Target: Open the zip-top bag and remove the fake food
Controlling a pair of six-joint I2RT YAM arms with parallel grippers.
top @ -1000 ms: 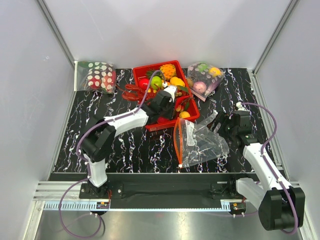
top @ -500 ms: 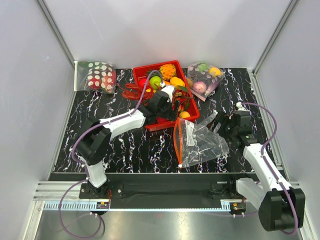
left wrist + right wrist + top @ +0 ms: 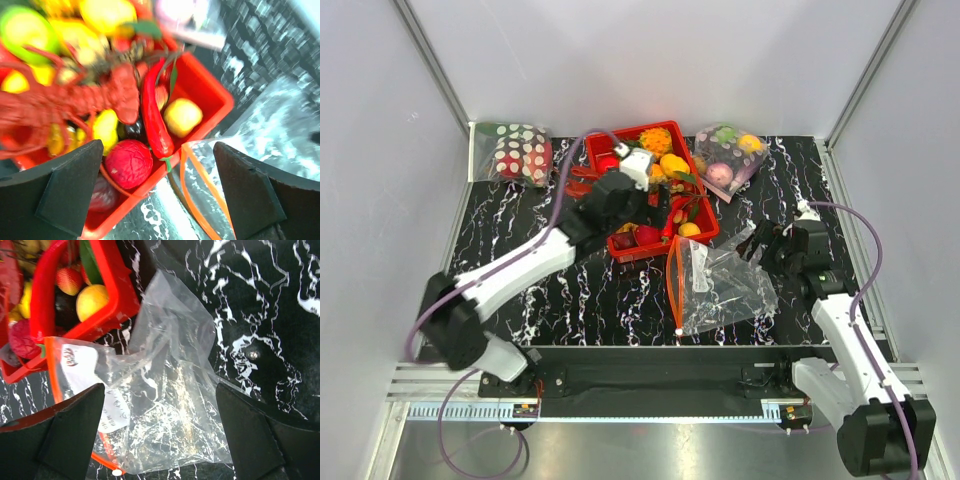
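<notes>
The zip-top bag [image 3: 720, 285] lies flat and crinkled on the black marbled table, its orange zip strip [image 3: 675, 280] facing the red tray [image 3: 705, 236]. I see nothing inside the bag [image 3: 170, 405]. In the tray lie a red lobster [image 3: 85, 100], a long red chili [image 3: 155, 120] and a small dark ball [image 3: 134, 131] among other fruits. My left gripper [image 3: 615, 215] hovers open and empty over the tray's near part. Open too, my right gripper [image 3: 770, 245] sits just right of the bag and holds nothing.
A white-dotted red bag [image 3: 515, 150] lies at the back left. At the back right, beside the tray, is a clear bag of pastel fruits [image 3: 728, 158]. Yellow, green and orange fruits fill the tray's far half. White walls close in the table.
My left gripper has opened wide and risen over the tray. The right gripper has barely moved, and the bag lies as before.
</notes>
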